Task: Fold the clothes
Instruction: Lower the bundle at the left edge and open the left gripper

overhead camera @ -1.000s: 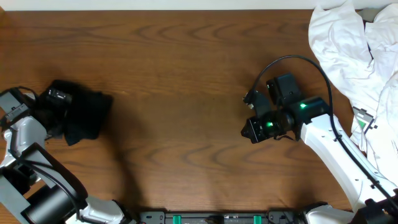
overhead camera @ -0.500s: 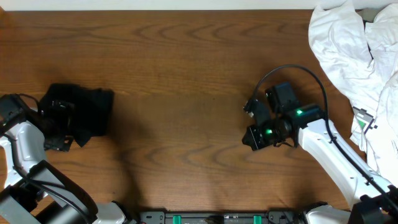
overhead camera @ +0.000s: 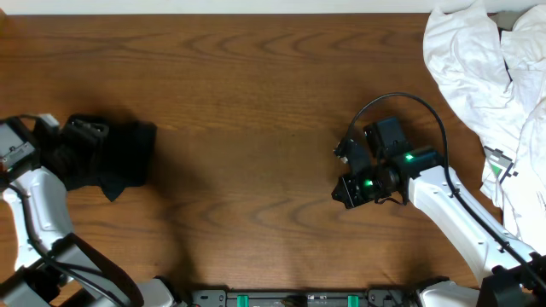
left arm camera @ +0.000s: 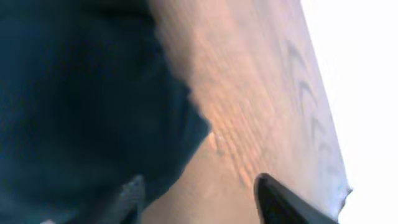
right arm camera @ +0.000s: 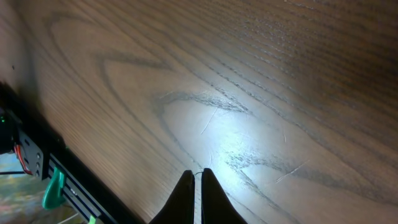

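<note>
At the left edge of the table a dark garment is seen bunched into a compact, roughly square bundle. It is judged to be folded, or nearly so, although its lower edge is ragged. The left gripper is held well above this bundle. In the blurred left wrist view its jaws appear spread, and it cannot be told whether any cloth is caught between them. The middle of the table is bare wood. There the right gripper is held low over the surface with its jaws pressed together on nothing. At the far right a heap of white clothes is piled, crumpled and unfolded, over the table's corner, so most of the task is judged to be left. Compared with a second ago, the left arm has been swung out toward the table's edge and back up to the garment's top left. The bundle has been squared a little on its right side but barely displaced. The right arm has been drawn slightly toward the robot's base. The white heap has not been touched.
</note>
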Action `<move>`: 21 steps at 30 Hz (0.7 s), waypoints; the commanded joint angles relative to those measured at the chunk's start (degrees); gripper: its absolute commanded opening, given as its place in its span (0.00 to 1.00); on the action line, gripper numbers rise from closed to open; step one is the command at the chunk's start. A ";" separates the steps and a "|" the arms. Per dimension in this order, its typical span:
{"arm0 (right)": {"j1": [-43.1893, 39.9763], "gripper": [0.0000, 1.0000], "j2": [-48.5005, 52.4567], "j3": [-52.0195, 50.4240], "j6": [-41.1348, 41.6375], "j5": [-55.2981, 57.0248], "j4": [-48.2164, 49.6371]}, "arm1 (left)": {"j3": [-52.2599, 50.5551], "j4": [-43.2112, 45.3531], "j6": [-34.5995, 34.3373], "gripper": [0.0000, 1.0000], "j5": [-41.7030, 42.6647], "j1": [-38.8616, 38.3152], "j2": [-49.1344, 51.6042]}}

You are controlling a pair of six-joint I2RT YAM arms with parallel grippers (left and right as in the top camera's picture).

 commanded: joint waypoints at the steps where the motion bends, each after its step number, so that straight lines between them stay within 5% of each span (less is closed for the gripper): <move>1: -0.13 0.05 0.07 -0.26 0.42 -0.07 0.24 | 1.05 1.27 4.17 0.42 1.46 -2.71 -0.39; 3: -0.13 0.05 0.07 -0.26 0.44 -0.09 0.35 | 1.05 0.76 4.09 0.21 -0.22 -4.00 0.22; 4: -0.13 0.05 0.07 -0.26 0.46 -0.09 0.35 | 1.03 -0.07 3.96 0.18 -1.09 -4.42 0.68; 11: -0.13 0.05 0.07 -0.26 0.87 -0.09 -0.22 | -0.39 -2.93 1.25 0.19 -10.34 -4.70 6.75; 21: -0.13 0.05 0.07 -0.26 0.81 -0.04 -0.94 | -0.59 -9.75 -1.36 0.13 -10.51 -0.76 21.20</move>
